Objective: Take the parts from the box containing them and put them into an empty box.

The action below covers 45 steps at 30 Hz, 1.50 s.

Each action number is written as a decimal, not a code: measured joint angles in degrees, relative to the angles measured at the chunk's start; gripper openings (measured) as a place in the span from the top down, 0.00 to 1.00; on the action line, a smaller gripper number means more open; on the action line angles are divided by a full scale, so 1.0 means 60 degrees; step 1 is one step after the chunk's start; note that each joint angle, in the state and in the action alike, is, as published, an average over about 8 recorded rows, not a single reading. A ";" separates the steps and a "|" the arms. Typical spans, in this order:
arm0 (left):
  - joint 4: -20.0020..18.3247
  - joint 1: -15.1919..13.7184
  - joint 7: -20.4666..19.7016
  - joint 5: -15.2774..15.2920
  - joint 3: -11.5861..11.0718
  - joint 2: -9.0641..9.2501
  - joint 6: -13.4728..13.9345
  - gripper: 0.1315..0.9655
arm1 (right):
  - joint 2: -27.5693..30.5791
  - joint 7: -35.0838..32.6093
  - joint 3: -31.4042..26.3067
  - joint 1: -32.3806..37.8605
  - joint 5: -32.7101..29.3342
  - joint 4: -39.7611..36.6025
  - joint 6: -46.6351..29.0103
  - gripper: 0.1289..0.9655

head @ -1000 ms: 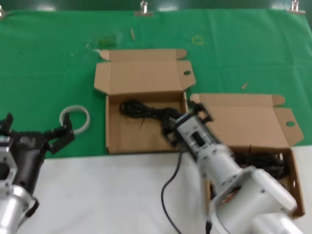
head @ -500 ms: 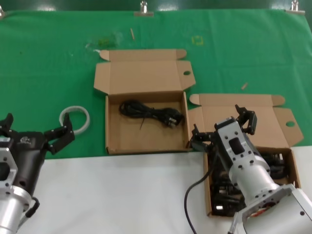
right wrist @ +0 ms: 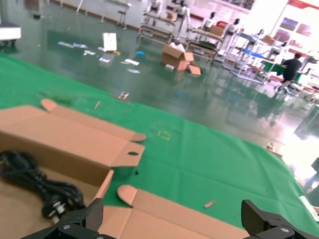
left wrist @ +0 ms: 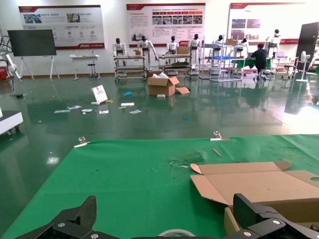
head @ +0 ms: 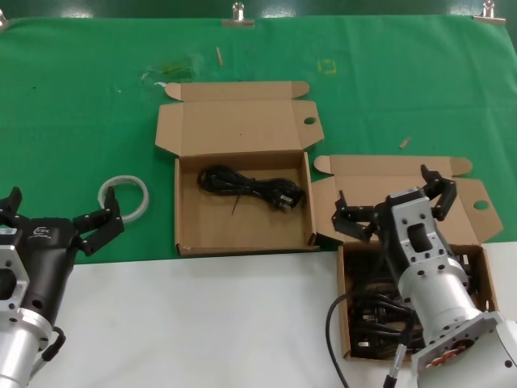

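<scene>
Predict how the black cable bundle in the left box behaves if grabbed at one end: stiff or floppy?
Likely floppy: the black cable bundle lies as a long loose coil in the left box, so the free end would probably sag. Its plug looks bulkier, so that end may hang lowest. The glossy jacket could slip in a light pinch. Right tool is open over the right box.

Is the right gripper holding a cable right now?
No. The right gripper is open and empty above the near box; one cable lies in the far box.
</scene>
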 joint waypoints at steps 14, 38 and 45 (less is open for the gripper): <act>0.0000 0.0000 0.0002 -0.0002 0.0000 0.0000 0.0000 0.00 | 0.0000 0.2425 0.0607 -0.0351 -0.1697 0.0034 -0.0888 0.00; 0.0000 0.0000 0.0003 -0.0002 0.0000 0.0000 0.0000 0.00 | 0.0000 0.6594 0.1648 -0.0956 -0.4603 0.0091 -0.2408 0.00; 0.0000 0.0000 0.0003 -0.0002 0.0000 0.0000 0.0000 0.00 | 0.0000 0.7828 0.1953 -0.1133 -0.5463 0.0109 -0.2857 0.00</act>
